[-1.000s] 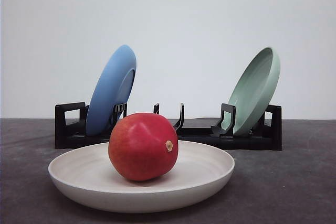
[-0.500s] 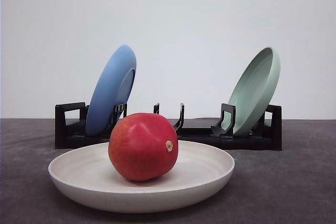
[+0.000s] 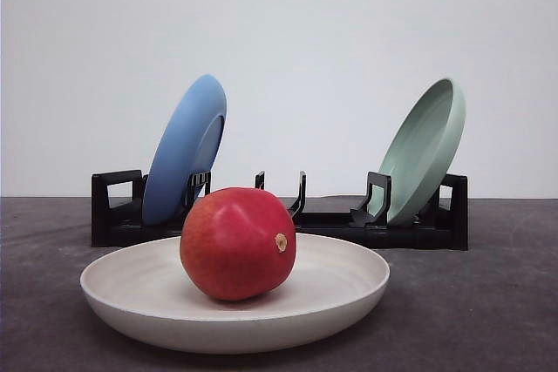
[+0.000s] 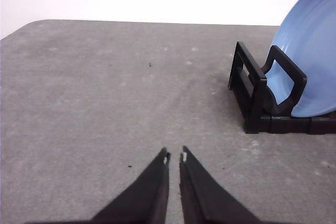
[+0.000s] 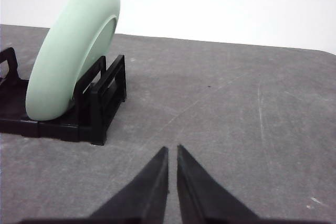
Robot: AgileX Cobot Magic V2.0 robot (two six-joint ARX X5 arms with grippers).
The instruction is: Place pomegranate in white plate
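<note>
the pomegranate (image 3: pixel 237 243) sits inside the white plate (image 3: pixel 131 289), left of centre, on the grey surface (image 3: pixel 488 302). it looks firm, glossy, likely slippery and prone to roll; grip across its widest middle. left tool (image 4: pixel 174 157) and right tool (image 5: pixel 172 150) are nearly closed, empty. the fruit's underside is hidden.

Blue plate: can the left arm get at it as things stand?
Probably yes. The left gripper is shut and empty over bare table, with nothing between it and the blue plate standing in the black rack.
</note>
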